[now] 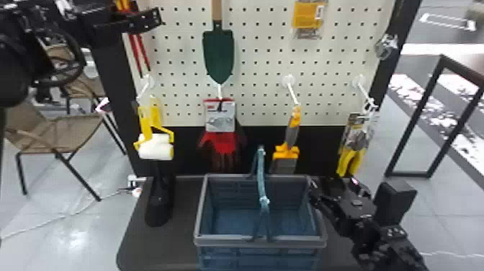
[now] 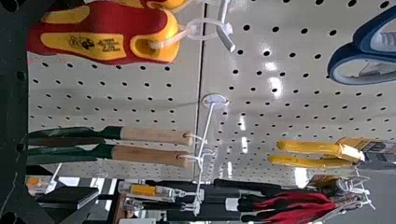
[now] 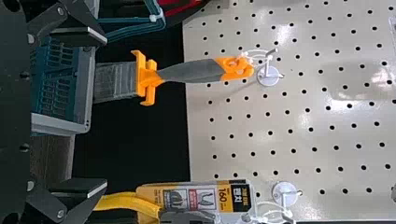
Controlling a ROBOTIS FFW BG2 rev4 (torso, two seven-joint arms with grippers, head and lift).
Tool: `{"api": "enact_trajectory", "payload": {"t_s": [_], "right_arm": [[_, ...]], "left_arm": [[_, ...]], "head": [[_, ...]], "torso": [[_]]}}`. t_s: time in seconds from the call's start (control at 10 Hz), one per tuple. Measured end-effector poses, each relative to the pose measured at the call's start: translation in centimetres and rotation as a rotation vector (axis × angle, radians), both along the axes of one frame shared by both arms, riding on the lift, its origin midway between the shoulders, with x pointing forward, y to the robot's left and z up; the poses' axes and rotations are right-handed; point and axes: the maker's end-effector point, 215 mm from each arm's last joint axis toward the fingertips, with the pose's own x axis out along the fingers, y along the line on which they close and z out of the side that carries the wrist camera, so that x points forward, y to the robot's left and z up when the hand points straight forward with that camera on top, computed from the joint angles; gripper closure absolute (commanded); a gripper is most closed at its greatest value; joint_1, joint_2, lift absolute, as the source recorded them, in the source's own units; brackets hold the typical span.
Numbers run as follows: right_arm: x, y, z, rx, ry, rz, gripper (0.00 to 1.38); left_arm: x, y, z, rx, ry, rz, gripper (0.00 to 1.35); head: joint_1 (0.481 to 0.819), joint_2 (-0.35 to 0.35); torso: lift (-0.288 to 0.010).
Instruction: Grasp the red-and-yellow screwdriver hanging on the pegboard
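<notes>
The red-and-yellow screwdriver [image 2: 102, 32] hangs by a white loop from a hook at the pegboard's [image 1: 259, 65] upper left corner. Its red shaft [image 1: 138, 54] points down. My left gripper [image 1: 149, 17] is raised to that corner and stands open. In the left wrist view the handle lies just inside one of its black fingers [image 2: 18, 11], with no contact that I can make out. A second yellow handle sits right behind the first. My right gripper [image 1: 324, 196] is open and low, beside the basket, and faces the orange scraper [image 3: 187, 72].
On the board hang a green trowel [image 1: 218, 54], a yellow paint roller [image 1: 155, 144], red gloves [image 1: 221, 144], the scraper [image 1: 288, 144] and yellow pliers [image 1: 351, 151]. A blue basket [image 1: 259, 239] stands on the black table. A folding chair [image 1: 46, 133] stands at the left.
</notes>
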Motion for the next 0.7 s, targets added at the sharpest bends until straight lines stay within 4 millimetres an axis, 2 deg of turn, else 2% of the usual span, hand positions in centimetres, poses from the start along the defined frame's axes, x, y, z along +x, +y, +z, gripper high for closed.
{"api": "enact_trajectory", "payload": {"t_s": [0.1,0.2,0.3,0.4,0.7], "right_arm": [[0.0,0.1,0.0,0.0,0.0,0.006,0.22],[0.0,0.2,0.0,0.0,0.0,0.012,0.22],[0.0,0.2,0.0,-0.001,0.0,0.015,0.22],[0.0,0.3,-0.1,0.0,0.001,0.019,0.22],[0.0,0.3,-0.2,0.006,0.004,0.025,0.22]], "left_arm": [[0.1,0.1,0.5,0.01,-0.012,0.001,0.47],[0.0,0.2,0.8,0.042,-0.023,0.001,0.69],[0.2,0.4,0.7,0.072,-0.024,0.013,0.72],[0.4,0.4,0.2,0.089,-0.007,0.019,1.13],[0.6,0.1,-0.2,0.066,0.015,0.021,1.21]], "head": [[0.549,0.0],[0.549,0.0],[0.549,0.0],[0.549,0.0],[0.549,0.0]], "torso": [[-0.1],[-0.1],[-0.1],[-0.1],[-0.1]]}}
